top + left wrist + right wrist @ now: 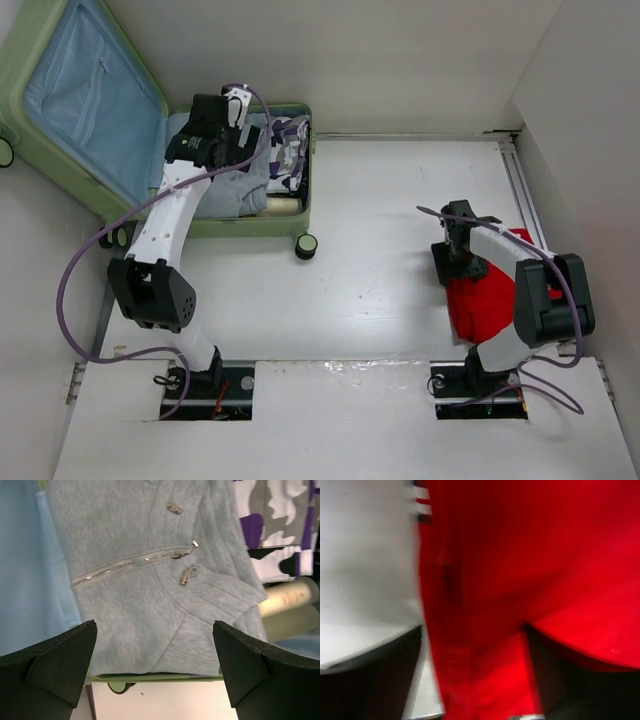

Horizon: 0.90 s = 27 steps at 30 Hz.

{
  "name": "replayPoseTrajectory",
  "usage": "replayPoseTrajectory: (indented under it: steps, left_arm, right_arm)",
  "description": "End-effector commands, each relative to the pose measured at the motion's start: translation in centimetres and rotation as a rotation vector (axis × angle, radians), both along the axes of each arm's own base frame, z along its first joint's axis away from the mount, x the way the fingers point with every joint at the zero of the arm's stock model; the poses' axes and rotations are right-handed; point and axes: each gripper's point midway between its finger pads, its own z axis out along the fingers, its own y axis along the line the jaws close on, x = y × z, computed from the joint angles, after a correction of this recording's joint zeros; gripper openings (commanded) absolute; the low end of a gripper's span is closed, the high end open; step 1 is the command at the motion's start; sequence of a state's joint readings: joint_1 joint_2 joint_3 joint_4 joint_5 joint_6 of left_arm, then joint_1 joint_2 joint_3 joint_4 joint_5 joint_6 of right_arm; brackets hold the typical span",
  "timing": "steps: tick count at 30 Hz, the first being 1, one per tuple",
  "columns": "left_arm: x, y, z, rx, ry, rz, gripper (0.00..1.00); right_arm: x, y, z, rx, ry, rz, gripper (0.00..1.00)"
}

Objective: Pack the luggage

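Left gripper [154, 630] hangs spread over the grey hoodie [150, 580] in the luggage [255, 228]; right gripper [472, 630], jaws apart, straddles the red garment [520, 555], which likely needs pinching next

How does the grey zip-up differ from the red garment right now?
The grey zip-up lies packed in the luggage; the red garment is on the table, outside it. The grey zip-up shows a zipper and cord tips; the red garment shows white stripes at one edge. Both are soft clothing.
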State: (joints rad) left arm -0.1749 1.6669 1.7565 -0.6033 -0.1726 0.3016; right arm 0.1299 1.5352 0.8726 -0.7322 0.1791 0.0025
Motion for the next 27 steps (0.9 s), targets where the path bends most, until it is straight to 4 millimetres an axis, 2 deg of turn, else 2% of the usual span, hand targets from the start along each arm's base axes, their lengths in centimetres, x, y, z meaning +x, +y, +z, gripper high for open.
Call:
replayPoseTrajectory:
  steps: [1, 2, 4, 5, 6, 7, 8, 9, 10, 11, 12, 13, 15, 16, 17, 19, 21, 22, 23, 24, 25, 26, 27]
  left_arm:
    - [-0.6, -1.2, 3.6, -0.047, -0.081, -0.029, 1.0]
    - [-0.7, -1.4, 3.4, -0.051, -0.069, -0.038, 0.99]
    - [-1.2, -3.6, 3.4, -0.091, -0.054, -0.105, 0.97]
    - [-1.3, -4.4, 2.8, -0.094, -0.034, -0.127, 0.97]
    - [-1.6, -5.1, 2.6, -0.092, -0.02, -0.142, 0.96]
    - [-1.6, -6.0, 2.1, -0.091, -0.008, -0.162, 0.96]
    - [-2.1, -7.8, 1.4, -0.086, 0.018, -0.203, 0.95]
    - [-2.5, -9.0, 1.2, -0.089, 0.029, -0.233, 0.94]
    - [-2.6, -9.9, 0.7, -0.086, 0.042, -0.254, 0.94]
    - [-3.1, -12.3, 0.1, -0.104, 0.063, -0.32, 0.94]
    - [-3.5, -13.4, 0.1, -0.118, 0.069, -0.357, 0.94]
    - [-3.8, -14.5, -0.5, -0.126, 0.086, -0.388, 0.94]
    - [-4.9, -17.5, -1.0, -0.164, 0.116, -0.484, 0.94]
    - [-5.3, -18.4, -2.0, -0.173, 0.145, -0.513, 0.94]
    - [-5.7, -19.3, -2.2, -0.197, 0.152, -0.534, 0.94]
    - [-6.6, -21.9, -3.6, -0.239, 0.198, -0.609, 0.94]
    - [-7.4, -24.1, -5.5, -0.281, 0.248, -0.671, 0.94]
    - [-8.0, -25.3, -6.0, -0.313, 0.269, -0.683, 0.94]
    - [-8.0, -26.3, -6.3, -0.335, 0.266, -0.699, 0.94]
    - [-8.3, -27.2, -7.1, -0.352, 0.285, -0.712, 0.94]
    - [-8.7, -28.4, -8.0, -0.378, 0.315, -0.735, 0.96]
    - [-8.4, -29.2, -8.3, -0.418, 0.317, -0.721, 0.96]
    - [-8.0, -29.7, -8.3, -0.445, 0.316, -0.713, 0.98]
  right_arm:
    - [2.4, 0.2, -0.3, 0.003, -0.061, -0.01, 0.72]
    - [3.0, 0.5, -0.3, 0.019, -0.072, -0.007, 0.54]
    - [4.9, 2.1, -0.8, 0.082, -0.095, 0.063, 0.27]
    - [6.6, 3.5, -0.2, 0.108, -0.13, 0.106, 0.06]
    - [7.3, 4.4, -1.0, 0.124, -0.115, 0.139, 0.0]
    - [8.4, 5.6, -0.9, 0.149, -0.129, 0.165, 0.0]
    - [9.7, 7.2, -0.6, 0.189, -0.154, 0.195, 0.0]
    - [12.0, 9.4, 1.0, 0.231, -0.218, 0.238, 0.0]
    - [13.5, 10.7, 1.0, 0.271, -0.248, 0.228, 0.0]
    - [14.4, 12.1, 1.7, 0.319, -0.268, 0.227, 0.0]
    - [16.4, 13.1, 3.2, 0.355, -0.321, 0.214, 0.0]
    - [17.4, 13.9, 3.2, 0.396, -0.338, 0.173, 0.0]
    - [18.3, 15.7, 3.6, 0.463, -0.342, 0.174, 0.0]
    - [19.1, 16.6, 4.3, 0.499, -0.353, 0.179, 0.24]
    - [19.3, 17.5, 3.7, 0.543, -0.334, 0.186, 0.37]
    - [18.7, 19.7, 4.3, 0.653, -0.307, 0.223, 0.63]
    - [18.8, 20.1, 7.0, 0.681, -0.361, 0.249, 0.75]
    - [18.9, 20.1, 8.3, 0.686, -0.388, 0.257, 0.86]
    - [19.0, 20.1, 9.9, 0.685, -0.42, 0.281, 0.88]
    - [18.9, 18.9, 12.0, 0.657, -0.458, 0.306, 1.0]
    - [19.2, 17.8, 13.0, 0.626, -0.482, 0.313, 1.0]
    - [20.2, 15.6, 14.7, 0.589, -0.527, 0.307, 1.0]
    - [19.7, 13.8, 14.9, 0.535, -0.501, 0.328, 1.0]
